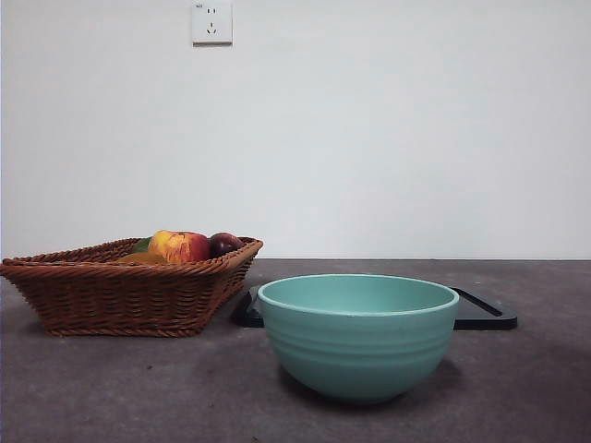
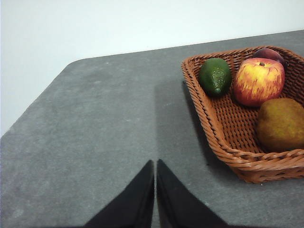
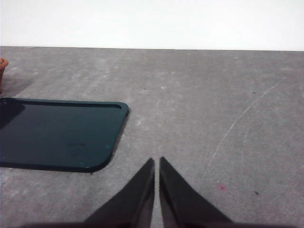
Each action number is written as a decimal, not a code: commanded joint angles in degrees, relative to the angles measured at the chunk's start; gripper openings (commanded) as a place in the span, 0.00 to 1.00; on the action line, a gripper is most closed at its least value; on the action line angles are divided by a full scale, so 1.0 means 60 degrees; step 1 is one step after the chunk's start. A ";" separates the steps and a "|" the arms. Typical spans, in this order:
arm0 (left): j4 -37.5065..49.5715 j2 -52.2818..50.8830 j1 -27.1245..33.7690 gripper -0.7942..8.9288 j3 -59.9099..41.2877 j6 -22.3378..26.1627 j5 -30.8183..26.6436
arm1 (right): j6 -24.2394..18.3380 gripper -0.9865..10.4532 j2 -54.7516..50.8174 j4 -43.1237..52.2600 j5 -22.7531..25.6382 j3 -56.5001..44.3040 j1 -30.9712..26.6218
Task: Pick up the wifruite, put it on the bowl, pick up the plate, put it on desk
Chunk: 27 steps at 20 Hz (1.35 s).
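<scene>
A bare test bench, more lab than home: a plain white wall [image 1: 369, 138] fills the upper frame, one wall socket [image 1: 211, 22] at top centre, and a grey-brown desk [image 1: 138, 388] carries only a few staged props.

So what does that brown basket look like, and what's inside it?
The basket is woven from reddish-brown wicker, shallow, with sloping sides and a braided rim. It sits flat on the desk, beside the bowl. Inside lie four fruits: a green avocado, a red-yellow apple, a dark plum behind it, and the dull orange-brown wifruite. No gripper touches it.
</scene>
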 commanded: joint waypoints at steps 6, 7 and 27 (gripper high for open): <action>-0.0066 -0.0018 0.0022 0.09 -0.0197 -0.1235 -0.0007 | 0.0750 0.09 -0.0029 0.0124 -0.0109 -0.0044 -0.0015; -0.0066 -0.0022 0.0022 0.09 -0.0197 -0.1690 -0.0007 | 0.1075 0.09 -0.0029 0.0124 -0.0109 -0.0044 -0.0015; -0.0091 -0.0018 0.0022 0.09 -0.0138 -0.5049 -0.0007 | 0.2645 0.09 -0.0029 0.0018 -0.0281 0.0036 -0.0015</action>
